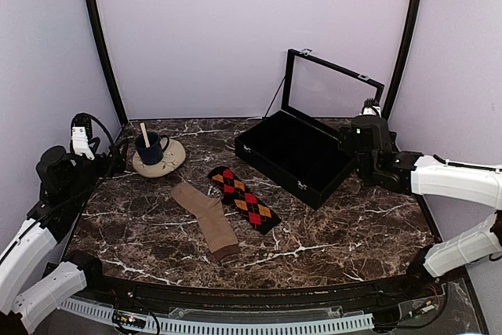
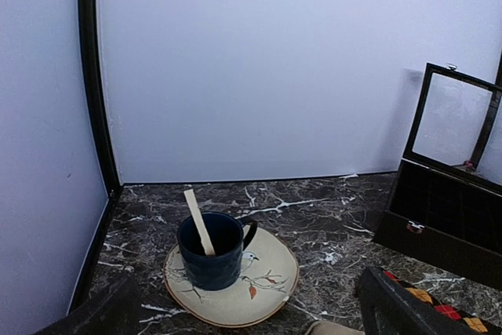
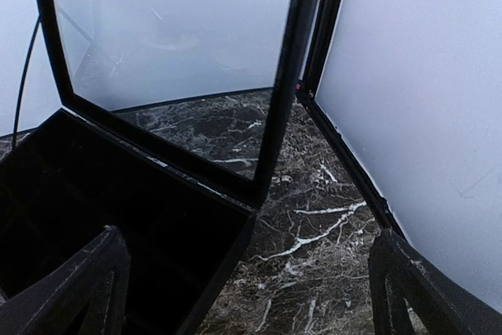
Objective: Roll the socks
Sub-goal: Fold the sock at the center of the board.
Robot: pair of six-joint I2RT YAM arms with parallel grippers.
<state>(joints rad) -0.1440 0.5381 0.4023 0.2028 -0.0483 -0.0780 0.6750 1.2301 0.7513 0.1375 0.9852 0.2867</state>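
Socks [image 1: 235, 192] lie flat and unrolled in the middle of the marble counter [image 1: 353, 225], the tan sock [image 1: 205, 221] just beside the argyle sock [image 1: 244, 199], their upper ends apart. Neither is between any jaws. The left jaws stand wide open and empty at the counter's left edge, facing a blue cup [image 1: 149, 149] on a saucer [image 1: 169, 162]. From them the argyle sock sits just past the right-hand finger [image 2: 408, 307], with a scrap of tan sock low between the fingers. The right jaws, also spread wide and holding nothing, face an open black box [image 1: 298, 158]. The socks lie well off to their left, beyond that box.
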